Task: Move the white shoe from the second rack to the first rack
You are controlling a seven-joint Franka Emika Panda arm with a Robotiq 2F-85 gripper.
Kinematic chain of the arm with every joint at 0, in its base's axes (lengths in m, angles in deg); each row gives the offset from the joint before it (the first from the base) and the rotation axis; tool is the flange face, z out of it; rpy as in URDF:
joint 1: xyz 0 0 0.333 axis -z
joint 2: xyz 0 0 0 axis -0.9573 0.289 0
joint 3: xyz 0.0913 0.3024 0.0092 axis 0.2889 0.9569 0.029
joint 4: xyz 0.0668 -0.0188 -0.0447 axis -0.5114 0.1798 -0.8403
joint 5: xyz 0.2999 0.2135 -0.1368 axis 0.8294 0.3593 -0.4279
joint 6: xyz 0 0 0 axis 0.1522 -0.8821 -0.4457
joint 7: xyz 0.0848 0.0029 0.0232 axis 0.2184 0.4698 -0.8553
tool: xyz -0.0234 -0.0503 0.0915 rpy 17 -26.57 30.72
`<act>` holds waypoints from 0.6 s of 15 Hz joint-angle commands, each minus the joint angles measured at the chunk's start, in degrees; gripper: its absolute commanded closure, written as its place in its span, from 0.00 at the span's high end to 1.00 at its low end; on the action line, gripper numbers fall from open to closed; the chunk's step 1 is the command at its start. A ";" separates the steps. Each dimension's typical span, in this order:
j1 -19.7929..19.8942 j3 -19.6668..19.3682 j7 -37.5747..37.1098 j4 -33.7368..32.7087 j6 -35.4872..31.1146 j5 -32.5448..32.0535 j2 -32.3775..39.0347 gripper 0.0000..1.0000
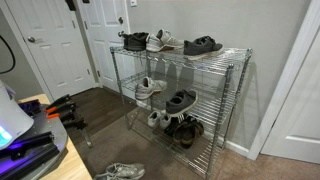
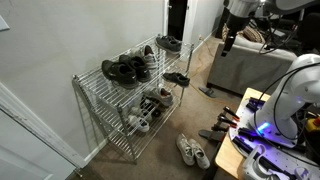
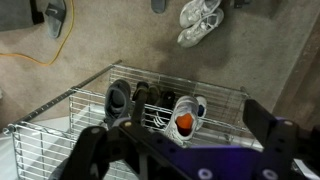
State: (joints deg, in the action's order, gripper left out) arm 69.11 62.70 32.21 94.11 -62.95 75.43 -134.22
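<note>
White shoe (image 1: 150, 88) is noted on second rack (image 1: 212, 104), black shoes (image 1: 181, 100) set beside it; gripper (image 3: 172, 122) fingers are held apart.

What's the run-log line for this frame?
hand open, empty, away from shelf | white shoe on second rack | first rack holds other shoes | grasp not started
</note>
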 commanded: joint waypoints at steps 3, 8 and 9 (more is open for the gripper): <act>-0.02 -0.67 0.32 -1.59 -15.71 -0.76 16.61 1.00; 1.08 -1.79 0.58 -0.39 -30.32 -2.23 25.28 1.00; 1.99 -1.38 -0.71 -0.89 -31.97 -3.97 27.49 1.00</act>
State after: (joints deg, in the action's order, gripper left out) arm 69.32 61.03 32.22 93.89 -89.06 74.72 -111.84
